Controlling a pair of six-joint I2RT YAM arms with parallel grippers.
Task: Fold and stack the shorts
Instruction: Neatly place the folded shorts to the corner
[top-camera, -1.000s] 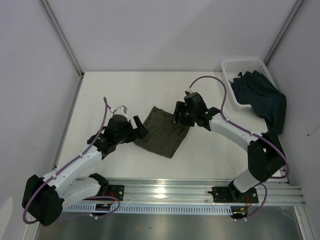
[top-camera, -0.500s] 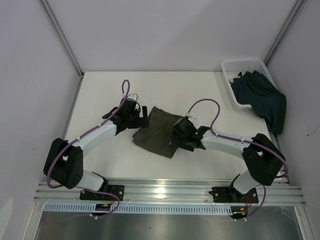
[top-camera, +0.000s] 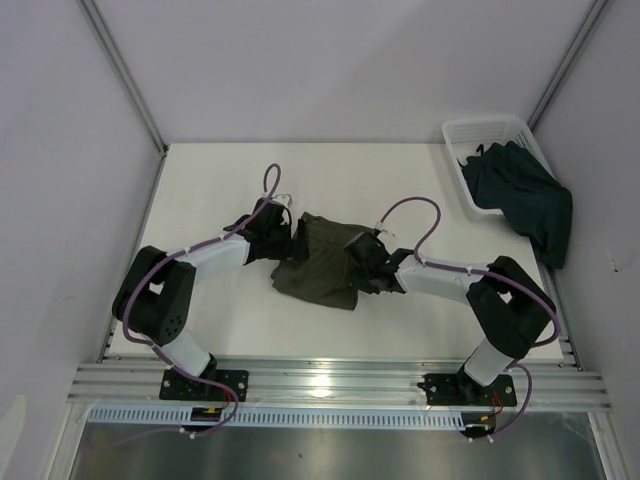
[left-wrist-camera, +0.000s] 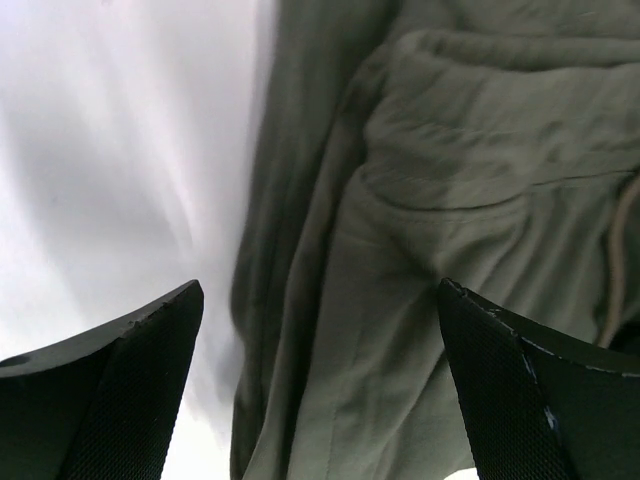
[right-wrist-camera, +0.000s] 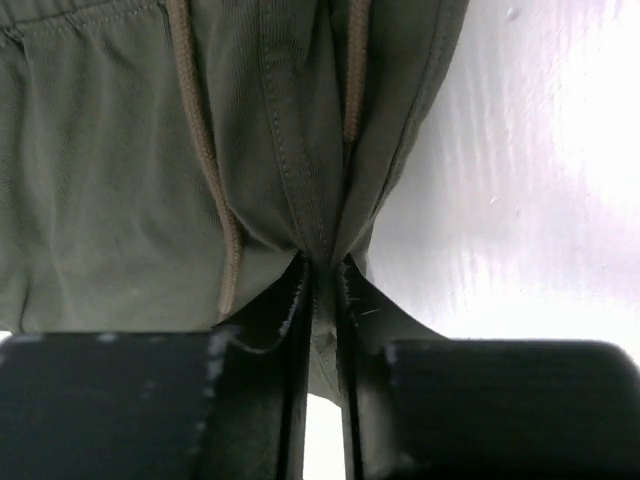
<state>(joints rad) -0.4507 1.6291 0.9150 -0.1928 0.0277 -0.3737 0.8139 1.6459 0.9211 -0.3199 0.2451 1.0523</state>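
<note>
The olive-green shorts (top-camera: 318, 262) lie rumpled in the middle of the table, between my two grippers. My right gripper (top-camera: 364, 262) is shut on the right edge of these shorts; in the right wrist view its jaws pinch a fold of the olive cloth (right-wrist-camera: 322, 262) beside the tan drawstring (right-wrist-camera: 205, 170). At the shorts' left edge my left gripper (top-camera: 285, 240) stands open, its fingertips (left-wrist-camera: 160, 330) wide apart over the olive cloth (left-wrist-camera: 420, 200) with nothing gripped. The dark navy-teal shorts (top-camera: 520, 195) hang out of the basket at the back right.
The white mesh basket (top-camera: 470, 135) stands in the back right corner by the right wall. A metal rail (top-camera: 330, 385) runs along the near edge, with both arm bases on it. Grey walls close in the left, back and right sides.
Both arms moved in on the olive shorts. The right gripper went from open to shut on the cloth's right edge, bunching it. The left gripper slid to the left edge and stayed open.
</note>
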